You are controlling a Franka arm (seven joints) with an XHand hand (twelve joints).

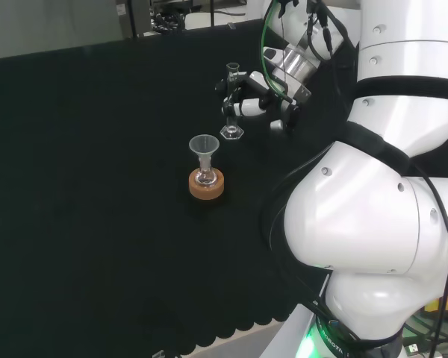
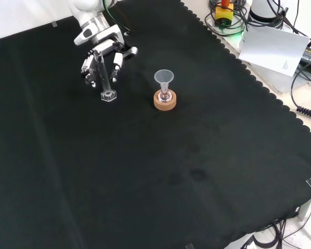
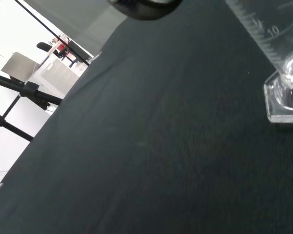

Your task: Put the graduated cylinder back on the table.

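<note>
Front view: the hand (image 2: 101, 54) angles down, fingers (image 2: 115, 63) open around the upright graduated cylinder (image 2: 104, 78).

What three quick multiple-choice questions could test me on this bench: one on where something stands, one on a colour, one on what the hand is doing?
1. In the front view, where is the graduated cylinder relative to the funnel?
A. To its left
B. To its right
C. Inside it

2. What colour is the ring stand under the small flask that carries the funnel?
A. Red
B. Cork brown
C. Blue

3. What is the hand doing?
A. Lying flat on the black cloth
B. Curled round the funnel
C. Open around the upright graduated cylinder

Answers: 1 A, the cylinder stands left of the funnel in the front view. 2 B, the ring is tan cork. 3 C, fingers are open around the cylinder's tube, whose base is on the cloth.
</note>
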